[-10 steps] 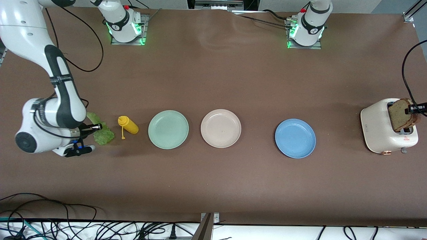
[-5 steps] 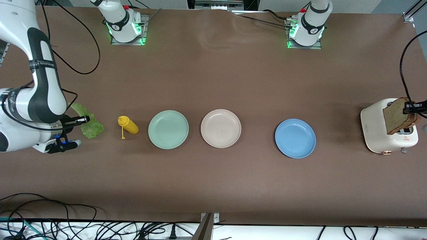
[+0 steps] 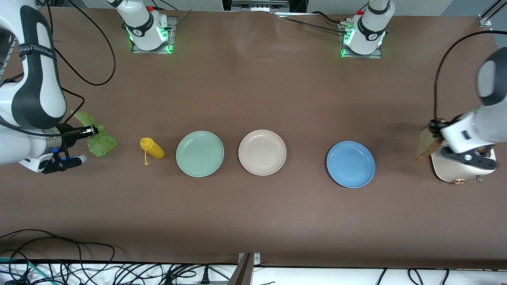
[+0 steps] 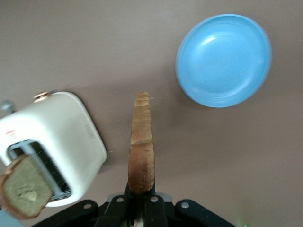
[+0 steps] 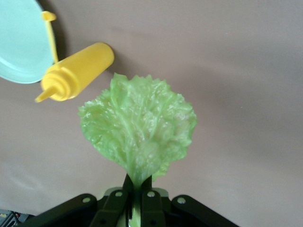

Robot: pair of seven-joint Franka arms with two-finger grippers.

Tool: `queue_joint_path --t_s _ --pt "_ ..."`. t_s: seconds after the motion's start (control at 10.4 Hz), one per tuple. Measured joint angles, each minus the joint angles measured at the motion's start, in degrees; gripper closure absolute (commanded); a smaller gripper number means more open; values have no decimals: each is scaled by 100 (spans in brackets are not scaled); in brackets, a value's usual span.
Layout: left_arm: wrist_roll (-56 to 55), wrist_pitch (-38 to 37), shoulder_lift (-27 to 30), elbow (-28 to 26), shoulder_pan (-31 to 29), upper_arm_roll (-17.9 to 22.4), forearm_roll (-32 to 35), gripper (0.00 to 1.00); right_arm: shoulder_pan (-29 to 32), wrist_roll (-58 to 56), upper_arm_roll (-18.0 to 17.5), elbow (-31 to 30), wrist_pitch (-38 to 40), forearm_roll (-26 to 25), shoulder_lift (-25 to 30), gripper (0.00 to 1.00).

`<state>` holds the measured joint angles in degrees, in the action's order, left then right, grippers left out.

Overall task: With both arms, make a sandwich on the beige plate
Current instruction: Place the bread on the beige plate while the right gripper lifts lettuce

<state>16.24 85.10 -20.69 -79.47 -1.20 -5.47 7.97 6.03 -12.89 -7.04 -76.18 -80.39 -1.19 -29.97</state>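
The beige plate lies bare between a mint-green plate and a blue plate. My left gripper is shut on a brown bread slice, held edge-up in the air beside the toaster; the left wrist view shows the slice in my left gripper. A second slice stands in the toaster slot. My right gripper is shut on a green lettuce leaf, lifted over the right arm's end of the table; it also shows in the right wrist view, held by my right gripper.
A yellow squeeze bottle lies on its side between the lettuce and the mint-green plate, also in the right wrist view. The blue plate shows in the left wrist view. Cables lie along the table's front edge.
My left gripper pulled the bread slice up out of the toaster and swung it toward the blue plate. My right gripper lifted the lettuce and drew it away from the yellow bottle.
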Motion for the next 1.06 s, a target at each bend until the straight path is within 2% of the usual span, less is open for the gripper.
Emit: queue_joint_path --t_s 0.19,0.48,0.77,1.06 --pt "-93 -61 -168 -38 460 -10 -1149 100 -87 326 -154 95 24 2 101 100" --pt "-1155 236 -865 -43 1223 -76 -2625 100 -133 1343 -754 219 66 2 132 100" --pt "-1358 1234 -1606 -44 1710 -95 -4421 100 -239 2284 -1109 315 66 1 136 100" --pt "-1222 2376 -2233 -30 2008 -184 -5335 100 -456 2944 -1162 341 43 1 136 100"
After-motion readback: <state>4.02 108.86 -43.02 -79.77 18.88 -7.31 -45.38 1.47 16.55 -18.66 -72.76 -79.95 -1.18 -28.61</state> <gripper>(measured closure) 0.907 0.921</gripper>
